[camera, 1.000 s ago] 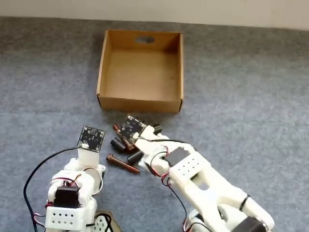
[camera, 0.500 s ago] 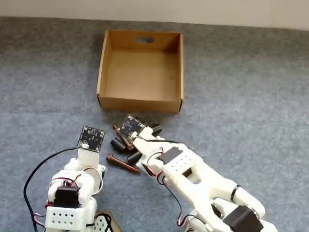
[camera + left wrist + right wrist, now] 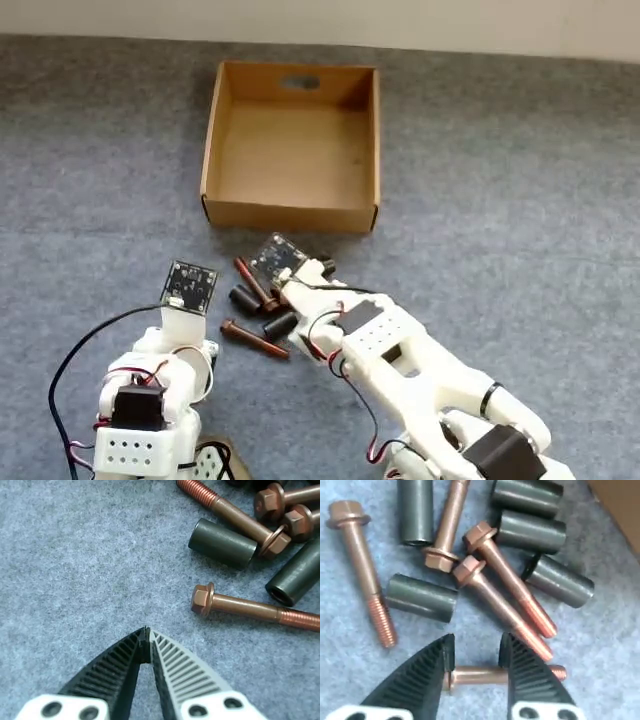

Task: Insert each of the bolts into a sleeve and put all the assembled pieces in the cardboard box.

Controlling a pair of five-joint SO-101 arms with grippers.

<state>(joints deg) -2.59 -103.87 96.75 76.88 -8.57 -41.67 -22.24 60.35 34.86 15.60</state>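
Grey carpet [image 3: 520, 200], pale wall [image 3: 480, 15] beyond box [image 3: 290, 213]

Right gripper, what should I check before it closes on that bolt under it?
1. Right gripper open: ok.
2. Target bolt lies between its fingers: not ok, it reaches under both.
3. Neighbouring bolt clear of the fingers: cannot tell, its threaded end lies close by one.
4. Left gripper shut, touching no bolt: ok.
5. Cardboard box open, with nothing in it: ok.
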